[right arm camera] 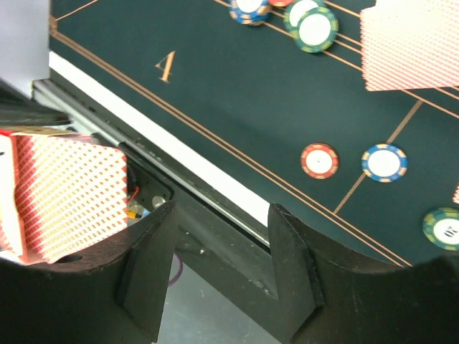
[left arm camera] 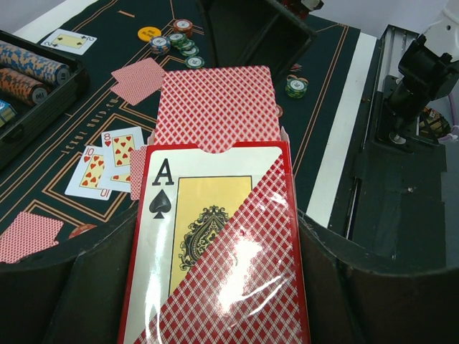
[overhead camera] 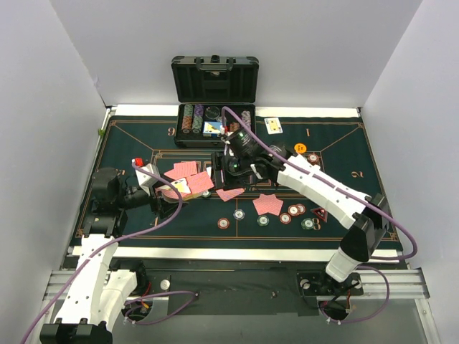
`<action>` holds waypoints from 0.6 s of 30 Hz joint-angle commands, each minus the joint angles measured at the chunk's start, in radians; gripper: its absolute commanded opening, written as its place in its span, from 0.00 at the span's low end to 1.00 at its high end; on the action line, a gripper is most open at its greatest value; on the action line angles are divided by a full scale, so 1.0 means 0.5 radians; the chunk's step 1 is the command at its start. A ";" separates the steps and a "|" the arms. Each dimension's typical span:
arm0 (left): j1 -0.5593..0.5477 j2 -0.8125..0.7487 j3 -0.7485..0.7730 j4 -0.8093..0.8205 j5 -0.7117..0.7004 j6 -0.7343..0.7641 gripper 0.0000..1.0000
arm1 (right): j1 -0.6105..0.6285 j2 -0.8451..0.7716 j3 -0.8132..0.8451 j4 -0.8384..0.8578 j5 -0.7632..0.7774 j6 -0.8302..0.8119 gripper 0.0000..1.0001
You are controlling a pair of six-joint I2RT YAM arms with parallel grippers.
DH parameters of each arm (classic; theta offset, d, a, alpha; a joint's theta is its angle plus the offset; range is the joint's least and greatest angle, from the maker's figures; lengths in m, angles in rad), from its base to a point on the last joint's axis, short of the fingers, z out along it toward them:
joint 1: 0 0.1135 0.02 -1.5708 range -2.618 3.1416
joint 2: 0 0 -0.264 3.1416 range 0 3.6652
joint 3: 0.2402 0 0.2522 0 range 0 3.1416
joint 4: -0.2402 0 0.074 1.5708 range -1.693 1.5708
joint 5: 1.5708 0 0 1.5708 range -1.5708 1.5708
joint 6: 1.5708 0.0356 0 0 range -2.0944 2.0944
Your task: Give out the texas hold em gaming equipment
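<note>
My left pincer [left arm camera: 215, 240] is clamped on the card box [left arm camera: 215, 287]. One finger presses on each long side, and the ace of spades printed on its front faces my wrist camera. The flap of the box is open, and the red-backed deck [left arm camera: 215, 107] sticks out of its top. I hold this box over the left part of the green mat [overhead camera: 136, 140].

My right pincer [right arm camera: 222, 215] has its fingers apart and nothing is between them. Through the gap I see the white border of the mat and the dark rail of the table. In that wrist view the deck appears just outside the finger on the left side; if it touches the finger, I cannot tell.

The other equipment lies spread on the mat:
- Two face-up heart cards [left arm camera: 107, 168], the eight and the ten, overlap each other beyond the box.
- Loose red-backed cards [overhead camera: 267, 204] lie in the middle.
- One face-up card [overhead camera: 273, 125] lies at the far edge, just right of the open black case [overhead camera: 215, 79], which holds the racked chip rows [overhead camera: 192, 118].
- Striped chips [overhead camera: 285, 217] form a loose line near the front, with the dark red triangular marker [overhead camera: 320, 213] near its right end.
- An orange disc [overhead camera: 300, 147] lies farther back, on the right side.
</note>
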 commanded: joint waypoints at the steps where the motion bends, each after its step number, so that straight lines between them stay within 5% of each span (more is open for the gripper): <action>1: 0.009 -0.012 0.011 0.080 0.098 0.055 0.00 | 0.076 0.048 0.148 0.059 -0.116 0.005 0.48; 18: -0.006 -0.048 -0.010 -0.200 0.086 0.334 0.00 | 0.122 0.052 -0.002 0.200 -0.178 0.085 0.44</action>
